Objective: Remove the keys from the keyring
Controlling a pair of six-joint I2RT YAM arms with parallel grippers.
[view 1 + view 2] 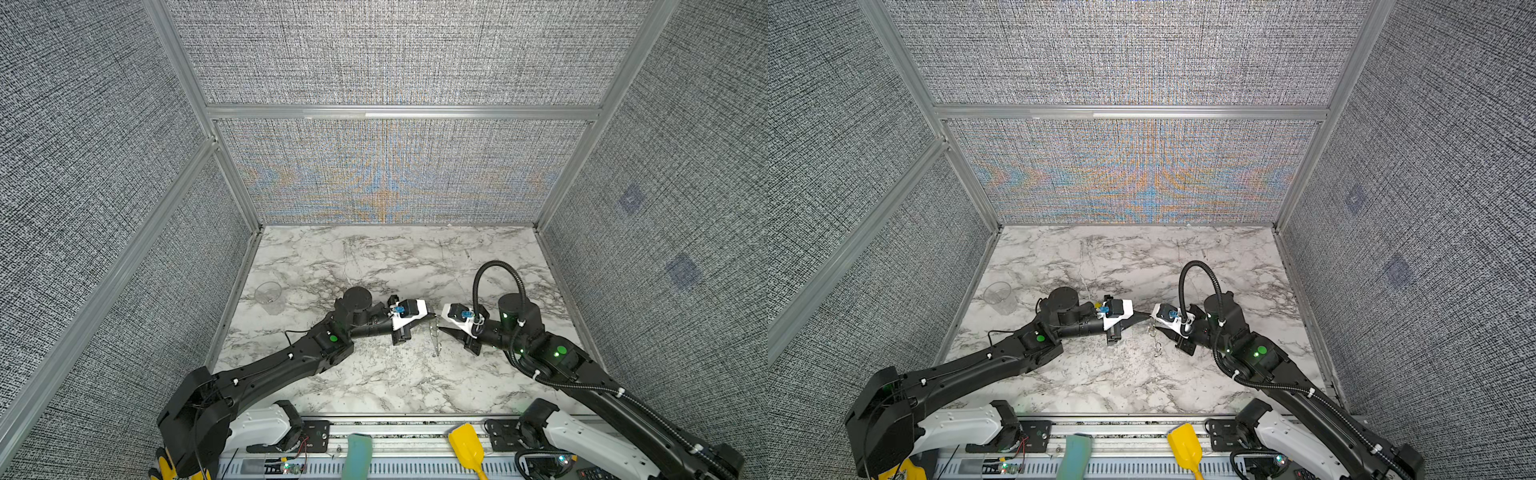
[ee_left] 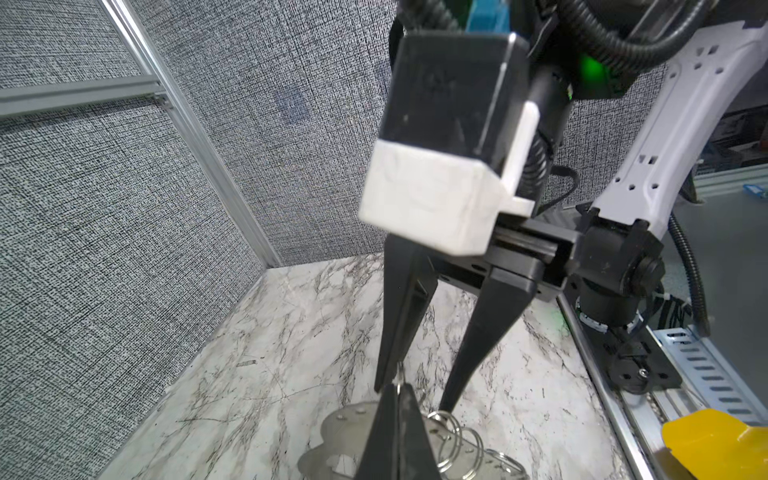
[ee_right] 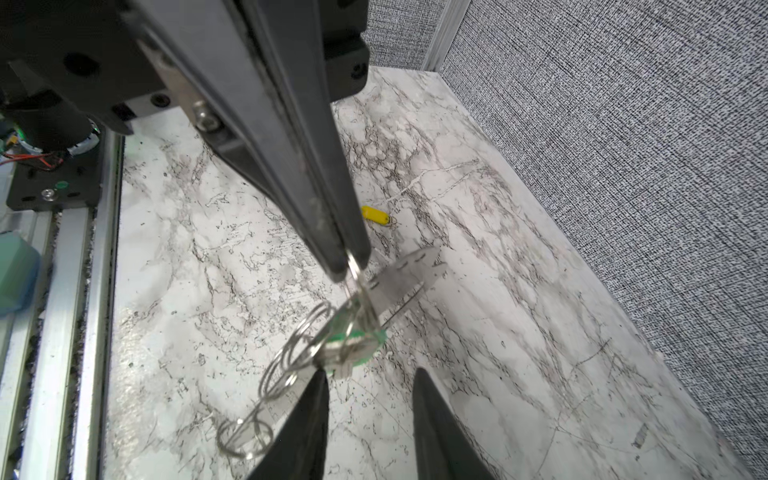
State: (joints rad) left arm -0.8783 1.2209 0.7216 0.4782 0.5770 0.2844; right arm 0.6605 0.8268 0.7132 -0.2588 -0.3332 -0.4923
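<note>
Dangling from a pinch on its topmost ring, the keyring (image 3: 405,276), a flat grey metal piece with a string of wire rings, hangs over the marble table (image 3: 498,332), between the two arms in both top views. The green key tag (image 3: 359,336) is threaded among the rings just below the pinch. The yellow key tag (image 3: 376,215) lies loose on the table, apart from the keyring, past the left gripper as the right wrist camera sees it. The left gripper (image 3: 349,264) has its jaws pressed together on the thin top ring and carries the whole bunch. The right gripper (image 3: 370,374) hovers just beside the keyring, near the green tag, jaws spread with nothing between them. The lowest ring does not touch the table.

One tag off, one to go, by the look of it. The step in hand likely calls for the right jaws to close on the green tag's body, not on the slack rings beside it. They would then walk the tag's small ring along the wire to its split end rather than tug straight out. A hard pull could drag the thin ring from the left pinch or set the bunch swinging. A clear cup (image 1: 268,293) stands well away from the keyring on the left arm's side. A yellow scoop (image 1: 465,446) lies off the table, nearer the camera than the keyring.
</note>
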